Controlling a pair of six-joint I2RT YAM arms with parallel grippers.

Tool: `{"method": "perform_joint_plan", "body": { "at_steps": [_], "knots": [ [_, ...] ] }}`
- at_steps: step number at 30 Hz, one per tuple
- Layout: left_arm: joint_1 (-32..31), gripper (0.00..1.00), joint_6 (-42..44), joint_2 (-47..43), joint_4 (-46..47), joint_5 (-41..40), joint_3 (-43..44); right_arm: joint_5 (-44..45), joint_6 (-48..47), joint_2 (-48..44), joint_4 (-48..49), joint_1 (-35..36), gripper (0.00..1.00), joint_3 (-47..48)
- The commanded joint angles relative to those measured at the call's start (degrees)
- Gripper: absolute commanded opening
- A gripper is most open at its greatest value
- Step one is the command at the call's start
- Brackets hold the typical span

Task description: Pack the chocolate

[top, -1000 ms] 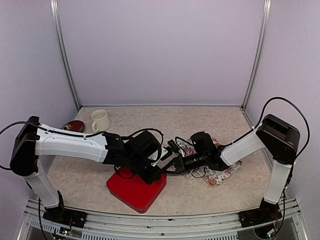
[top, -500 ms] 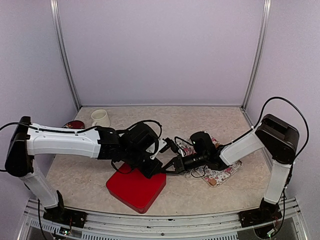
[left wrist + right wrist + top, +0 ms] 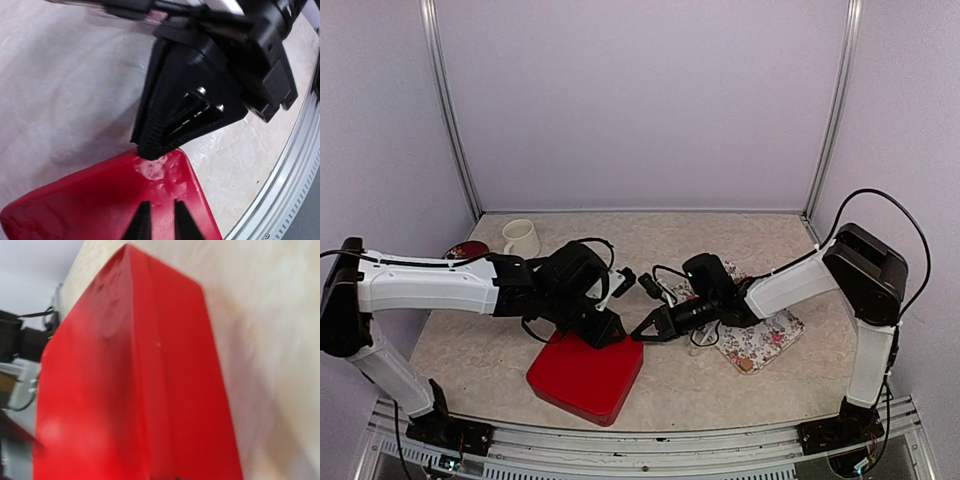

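My right hand (image 3: 150, 150), shut and empty, touches the red box's (image 3: 585, 372) far corner while my left hand (image 3: 160, 206) hovers barely parted over it, probably pressing it closed.

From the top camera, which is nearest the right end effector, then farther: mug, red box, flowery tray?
1. Red box, at the right end effector tip.
2. Flowery tray, on the right.
3. Mug, back left.
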Motion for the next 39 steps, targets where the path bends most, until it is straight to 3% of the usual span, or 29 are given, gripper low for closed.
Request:
{"method": "perform_joint_plan", "body": {
  "at_steps": [1,5,7,10,16,22,29,33,39],
  "knots": [
    [5.2,0.43,-5.8,-10.4,3.6,-2.7,-6.7,16.5,-9.8,6.7,-19.2,-0.3,0.02,6.1],
    [11.4,0.69,-9.6,-19.6,5.0,-1.8,-14.3,18.8,-12.9,6.6,-21.6,-2.0,0.25,13.4],
    [13.8,0.89,-10.3,-23.5,4.4,-0.8,-17.2,18.9,-13.2,5.3,-22.2,-2.8,0.4,15.7],
    [16.1,0.96,-11.8,-27.3,2.0,-0.7,-20.6,19.1,-13.8,2.2,-23.4,-3.2,0.55,17.0],
    [18.7,0.94,-18.3,-28.9,1.3,-1.3,-25.1,15.8,-12.3,-5.5,-23.1,-3.2,0.71,11.7],
    [18.8,0.96,-27.0,-33.3,8.9,1.5,-33.7,8.8,-5.8,-12.1,-19.8,-2.7,0.77,2.5],
    [13.1,0.91,-31.5,-31.6,15.9,3.2,-36.4,2.0,0.6,-11.3,-12.5,1.2,0.73,-3.8],
    [9.4,0.81,-34.2,-27.8,22.6,3.4,-36.8,0.2,3.0,-9.5,-7.8,1.8,0.69,-5.5],
    [6.6,0.71,-36.7,-22.0,31.8,4.2,-36.4,2.9,0.0,-9.7,-11.3,0.8,0.6,-4.2]
  ]
}}
